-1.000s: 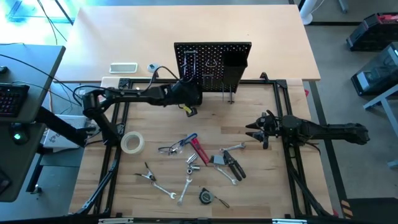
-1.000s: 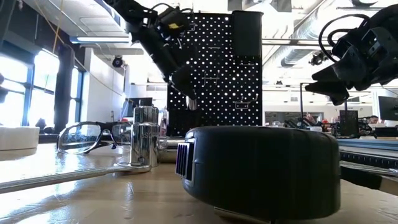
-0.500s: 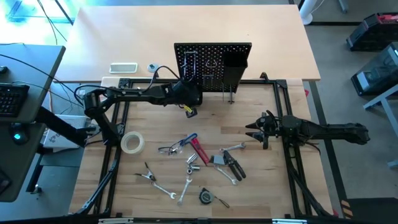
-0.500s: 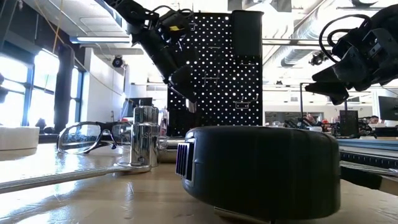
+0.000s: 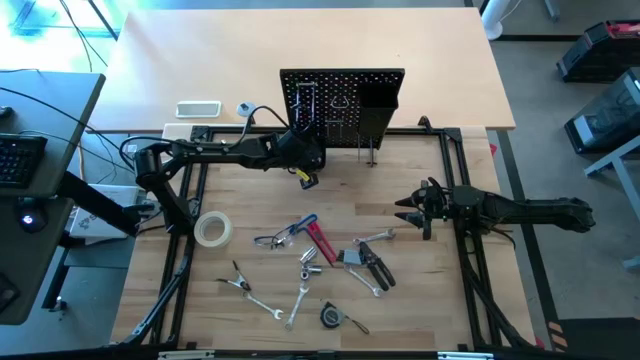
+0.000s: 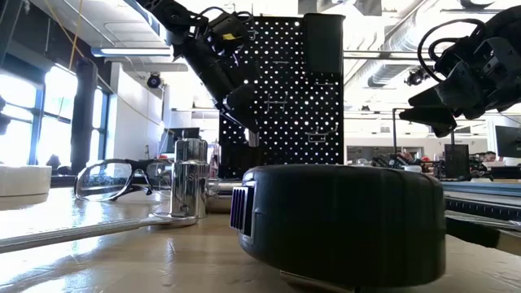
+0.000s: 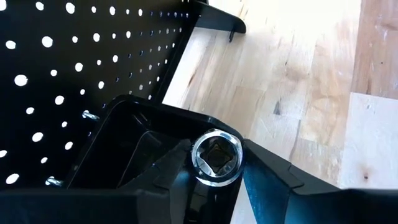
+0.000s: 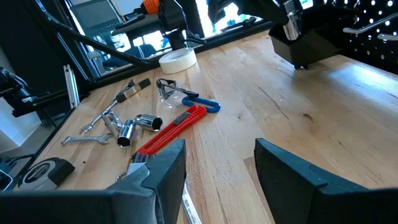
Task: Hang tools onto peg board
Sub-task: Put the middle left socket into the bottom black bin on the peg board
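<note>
your left fingers (image 7: 177, 174) sit either side of a chrome socket (image 7: 216, 158) directly over a small black bin (image 7: 134, 140) low on the peg board (image 5: 342, 95); whether they're clenched on it or letting go, i cannot tell. keep it centred over the opening and release only when it's past the rim, clear of the hooks. the right gripper (image 5: 412, 209) waits spread and empty over the table (image 5: 420, 270). left on the table: one tape roll (image 5: 212, 229), one pair of glasses (image 5: 275, 239), one red-handled tool (image 5: 321, 241), one tape measure (image 5: 331, 316); the wrenches, sockets and pliers overlap too much to count.
</note>
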Robot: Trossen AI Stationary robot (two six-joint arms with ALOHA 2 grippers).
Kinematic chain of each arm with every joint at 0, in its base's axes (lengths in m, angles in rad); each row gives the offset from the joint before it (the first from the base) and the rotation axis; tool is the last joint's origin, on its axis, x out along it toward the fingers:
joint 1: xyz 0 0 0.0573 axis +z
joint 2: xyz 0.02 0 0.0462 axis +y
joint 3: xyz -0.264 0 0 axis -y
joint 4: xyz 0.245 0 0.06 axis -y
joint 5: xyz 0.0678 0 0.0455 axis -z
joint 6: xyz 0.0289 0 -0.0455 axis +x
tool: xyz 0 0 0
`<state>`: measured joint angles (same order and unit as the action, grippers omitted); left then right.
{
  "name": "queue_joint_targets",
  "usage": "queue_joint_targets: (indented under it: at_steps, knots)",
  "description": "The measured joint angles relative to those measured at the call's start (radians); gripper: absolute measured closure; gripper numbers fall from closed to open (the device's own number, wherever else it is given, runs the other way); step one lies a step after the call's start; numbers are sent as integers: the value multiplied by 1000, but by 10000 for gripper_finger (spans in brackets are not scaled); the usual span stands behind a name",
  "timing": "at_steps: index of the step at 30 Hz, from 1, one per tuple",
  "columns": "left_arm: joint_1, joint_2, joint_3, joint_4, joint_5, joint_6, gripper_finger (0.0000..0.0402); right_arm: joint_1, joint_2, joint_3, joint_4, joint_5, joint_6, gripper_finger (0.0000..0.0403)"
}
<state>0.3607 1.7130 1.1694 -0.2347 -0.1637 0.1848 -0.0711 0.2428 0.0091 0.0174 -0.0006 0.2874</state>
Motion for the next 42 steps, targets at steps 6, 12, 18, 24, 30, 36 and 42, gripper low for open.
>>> queue_joint_targets:
  at_steps: [6, 12, 18, 24, 30, 36, 42]
  knots:
    - [0, 0, 0, 1, 1, 0, 275, 0, 0, 0, 0, 0, 0, 217]
    - [2, 0, -2, 24, 1, 1, 274, 0, 0, 0, 0, 0, 0, 217]
    - [2, 0, -2, 29, -9, 1, 273, 0, 0, 0, 0, 0, 0, 217]
    - [2, 0, -2, 29, -39, 0, 273, 0, 0, 0, 0, -1, 0, 217]
    - [-7, 0, -20, 77, -71, 9, 273, 0, 0, 0, 0, -2, 0, 217]
    - [-30, 0, -32, 110, -123, 48, 273, 0, 0, 0, 0, -3, 0, 217]
    - [-40, -9, -32, 150, -158, 81, 273, 0, 0, 0, 0, -3, -5, 217]
